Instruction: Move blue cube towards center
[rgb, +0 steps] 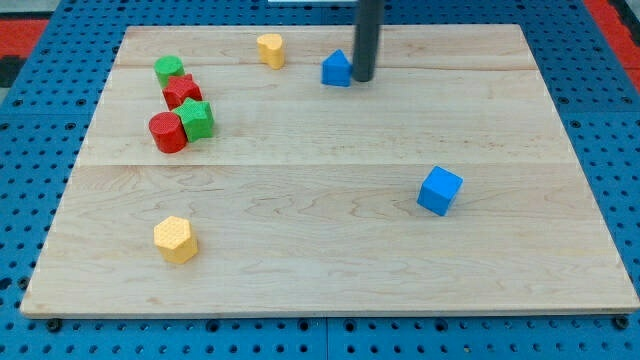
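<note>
The blue cube (439, 190) sits on the wooden board (330, 250) at the view's right, below the middle height. My tip (363, 79) is the end of a dark rod coming down from the view's top. It stands near the board's top edge, just right of a blue pointed block (337, 69) and close to touching it. The tip is far from the blue cube, up and to its left.
A yellow block (271, 49) lies at the top, left of the blue pointed block. At the upper left cluster a green block (168, 69), a red star (181, 91), a green star (197, 118) and a red cylinder (168, 132). A yellow hexagonal block (175, 239) lies at lower left.
</note>
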